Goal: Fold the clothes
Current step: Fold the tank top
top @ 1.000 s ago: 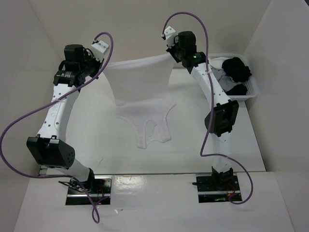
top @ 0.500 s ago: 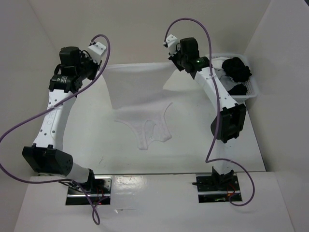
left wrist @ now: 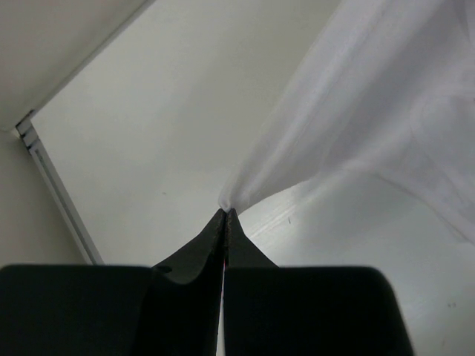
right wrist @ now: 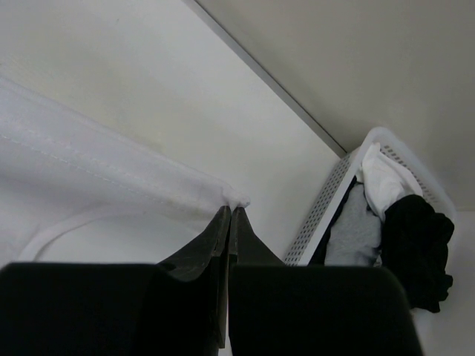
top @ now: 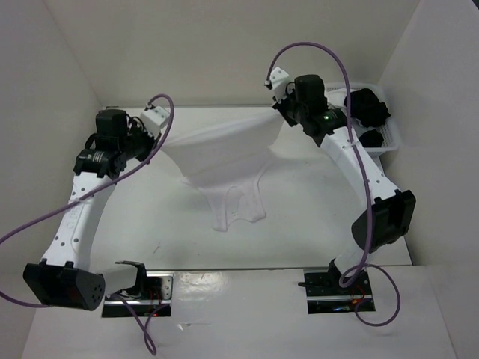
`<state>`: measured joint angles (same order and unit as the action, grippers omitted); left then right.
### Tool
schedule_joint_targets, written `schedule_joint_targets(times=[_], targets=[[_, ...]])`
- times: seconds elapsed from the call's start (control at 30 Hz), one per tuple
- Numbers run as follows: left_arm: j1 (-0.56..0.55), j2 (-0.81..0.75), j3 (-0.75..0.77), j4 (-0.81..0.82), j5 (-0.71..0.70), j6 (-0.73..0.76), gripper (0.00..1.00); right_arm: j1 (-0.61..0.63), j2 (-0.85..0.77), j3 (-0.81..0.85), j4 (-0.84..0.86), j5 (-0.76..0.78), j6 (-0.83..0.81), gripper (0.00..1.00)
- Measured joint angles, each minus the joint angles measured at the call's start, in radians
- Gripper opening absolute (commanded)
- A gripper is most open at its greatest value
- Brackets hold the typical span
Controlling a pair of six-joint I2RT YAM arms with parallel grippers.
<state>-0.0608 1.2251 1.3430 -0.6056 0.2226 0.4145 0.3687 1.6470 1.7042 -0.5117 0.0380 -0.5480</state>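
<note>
White garment [top: 224, 161]: left gripper [top: 162, 137] and right gripper [top: 278, 114], jaws clamped on its upper corners, are drawing it toward 6 o'clock since earlier.

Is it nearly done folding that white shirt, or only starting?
Early on. Done: the white garment is picked up by two corners. In hand: left end effector and right end effector each pinch one, holding its top edge stretched while the bottom lies on the table. Left: no fold shows yet; all the folding remains.

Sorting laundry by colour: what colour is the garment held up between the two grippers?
The garment is plain white, unpatterned; the top external view shows it best.
</note>
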Motion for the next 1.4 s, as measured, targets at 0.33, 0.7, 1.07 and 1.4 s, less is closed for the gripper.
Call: schedule_joint_targets(times=[0.33, 0.7, 1.07, 1.4], targets=[[-0.017, -0.121, -0.156, -0.079, 0.006, 0.056, 0.00, 0.000, -0.169, -0.243, -0.004, -0.042, -0.004, 0.00], [-0.017, -0.149, -0.214, -0.100, -0.002, 0.088, 0.00, 0.008, -0.395, -0.512, -0.059, -0.108, -0.029, 0.00], [-0.041, -0.150, -0.285, -0.166, -0.008, 0.159, 0.04, 0.035, -0.439, -0.652, -0.146, -0.150, -0.090, 0.08], [-0.063, -0.245, -0.343, -0.272, -0.012, 0.209, 0.17, 0.038, -0.468, -0.667, -0.262, -0.166, -0.168, 0.09]])
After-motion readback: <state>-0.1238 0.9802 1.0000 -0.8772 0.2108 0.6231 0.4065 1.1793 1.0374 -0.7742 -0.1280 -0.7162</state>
